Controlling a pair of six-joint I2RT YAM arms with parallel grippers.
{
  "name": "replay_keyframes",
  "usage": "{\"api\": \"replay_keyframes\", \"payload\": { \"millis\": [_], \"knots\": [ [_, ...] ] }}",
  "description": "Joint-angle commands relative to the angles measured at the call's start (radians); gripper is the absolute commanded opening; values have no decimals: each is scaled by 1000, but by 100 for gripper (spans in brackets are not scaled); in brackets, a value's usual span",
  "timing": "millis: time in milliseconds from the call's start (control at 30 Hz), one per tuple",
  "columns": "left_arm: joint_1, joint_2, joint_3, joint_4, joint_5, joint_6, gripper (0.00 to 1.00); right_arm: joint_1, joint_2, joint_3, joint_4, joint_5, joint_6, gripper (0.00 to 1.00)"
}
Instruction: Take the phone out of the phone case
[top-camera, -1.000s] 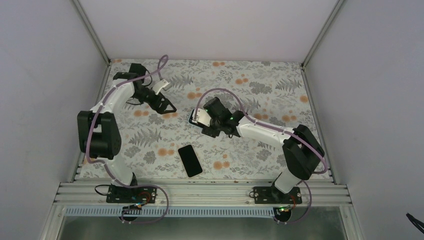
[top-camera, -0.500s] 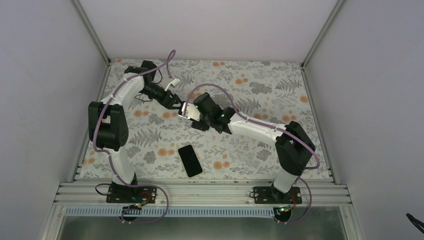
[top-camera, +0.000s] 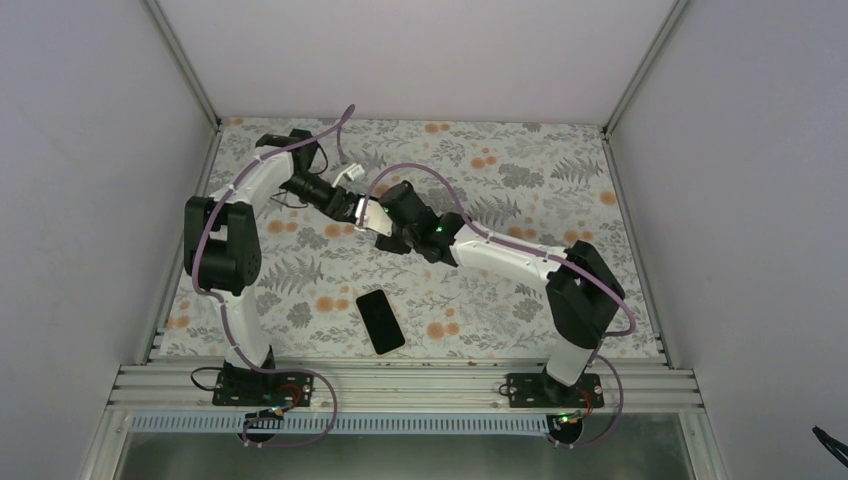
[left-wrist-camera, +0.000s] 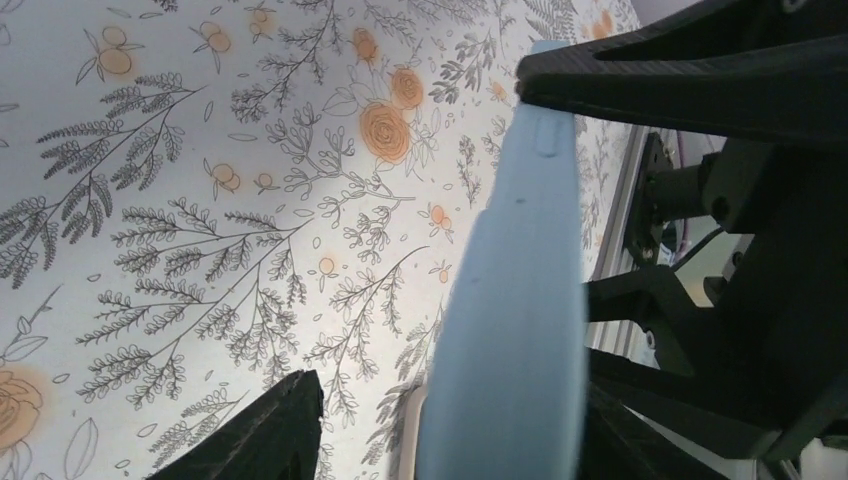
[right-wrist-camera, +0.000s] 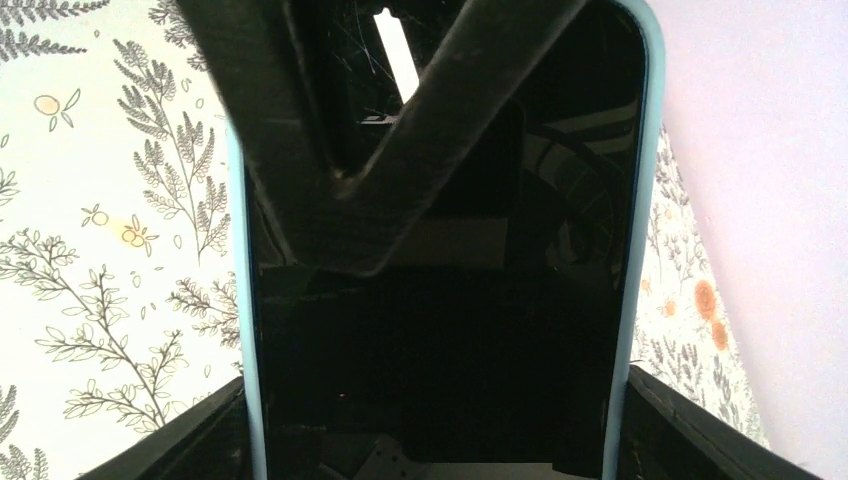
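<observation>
My right gripper (top-camera: 388, 222) holds a light blue phone case (top-camera: 371, 215) above the table, shut across its width; its fingers (right-wrist-camera: 200, 440) press both long blue edges (right-wrist-camera: 246, 330). The phone (right-wrist-camera: 440, 350) sits inside the case, a glossy black face. My left gripper (top-camera: 352, 207) straddles the case's far end. Seen edge-on from the left wrist, the case (left-wrist-camera: 515, 300) rests against one finger, with a gap to the other finger (left-wrist-camera: 275, 430). One left finger (right-wrist-camera: 330, 150) lies across the top of the screen.
A second black phone (top-camera: 380, 320) lies flat on the flowered tablecloth (top-camera: 520, 170), near the front middle. The two arms meet over the back left part of the table. Grey walls enclose the table on three sides.
The left arm swung right and met the case, and its jaws have narrowed around the case's end. The right arm carried the case left and a little back.
</observation>
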Motion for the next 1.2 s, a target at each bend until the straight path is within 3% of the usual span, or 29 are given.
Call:
{"api": "replay_keyframes", "payload": {
  "millis": [0,67,267,400,433,533,567,900,1000,1167],
  "knots": [
    [-5,7,22,-37,58,29,49,12,10,52,69,39,-19,53],
    [-6,7,32,-52,76,44,31,13,17,57,67,40,-21,53],
    [-5,11,50,-86,124,77,25,23,27,68,61,38,-25,53],
    [-5,17,55,-111,135,103,3,25,29,73,53,36,-22,56],
    [-5,15,53,-114,133,113,2,25,27,72,45,31,-21,61],
    [-5,-1,46,-116,116,135,2,20,24,93,-50,-47,-10,98],
    [-5,-8,46,-120,111,145,2,12,27,115,-124,-94,-7,100],
    [-1,-190,-16,-111,1,296,2,-201,-284,-11,-441,-617,-106,100],
    [-21,-295,-51,-89,-45,339,2,-273,-290,-7,-512,-717,-152,100],
    [-159,-516,-181,85,-263,291,2,-337,-170,64,-670,-845,-250,96]
  ]
}}
